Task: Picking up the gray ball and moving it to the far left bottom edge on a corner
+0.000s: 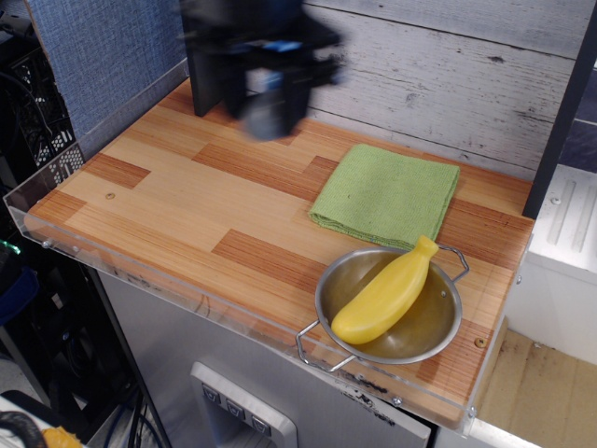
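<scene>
Blurred by motion, the gripper (269, 93) hangs above the back of the wooden table (187, 201), up and to the left of the green cloth (387, 194), its fingers clamped around the gray ball (268, 110). The corner (56, 210) lies far left of the cloth; a banana (384, 291) rests in a metal bowl (347, 273) just in front of it.

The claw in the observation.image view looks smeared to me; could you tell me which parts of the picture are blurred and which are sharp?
In observation.image, the claw and the gray ball are smeared by motion blur, so its jaws cannot be read; the green cloth, banana and metal bowl are sharp under even lighting.
</scene>
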Motion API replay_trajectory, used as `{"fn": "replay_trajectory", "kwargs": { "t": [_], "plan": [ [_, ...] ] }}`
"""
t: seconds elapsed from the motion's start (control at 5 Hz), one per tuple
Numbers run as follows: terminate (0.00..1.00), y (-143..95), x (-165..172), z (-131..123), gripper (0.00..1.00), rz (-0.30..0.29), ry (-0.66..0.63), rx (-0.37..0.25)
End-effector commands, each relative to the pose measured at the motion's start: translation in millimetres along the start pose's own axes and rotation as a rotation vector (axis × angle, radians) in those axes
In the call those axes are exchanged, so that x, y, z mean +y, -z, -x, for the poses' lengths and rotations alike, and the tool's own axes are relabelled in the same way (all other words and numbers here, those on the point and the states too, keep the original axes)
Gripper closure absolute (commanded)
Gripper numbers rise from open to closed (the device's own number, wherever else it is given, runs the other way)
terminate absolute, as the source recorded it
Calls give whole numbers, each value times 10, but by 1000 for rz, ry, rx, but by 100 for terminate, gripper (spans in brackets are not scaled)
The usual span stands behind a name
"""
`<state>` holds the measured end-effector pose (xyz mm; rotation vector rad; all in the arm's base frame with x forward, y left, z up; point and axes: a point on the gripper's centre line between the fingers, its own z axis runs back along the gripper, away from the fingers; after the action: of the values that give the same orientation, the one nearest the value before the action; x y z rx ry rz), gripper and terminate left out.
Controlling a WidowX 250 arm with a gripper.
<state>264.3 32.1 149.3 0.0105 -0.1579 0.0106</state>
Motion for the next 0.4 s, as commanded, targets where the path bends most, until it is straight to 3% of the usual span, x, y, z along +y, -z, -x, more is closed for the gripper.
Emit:
{"fn": "replay_trajectory", "kwargs": {
  "t": [0.0,0.2],
  "plan": [
    [0,87,897,271,100,27,284,98],
    [0,199,1253,414,100,-20,245,133]
  ]
}}
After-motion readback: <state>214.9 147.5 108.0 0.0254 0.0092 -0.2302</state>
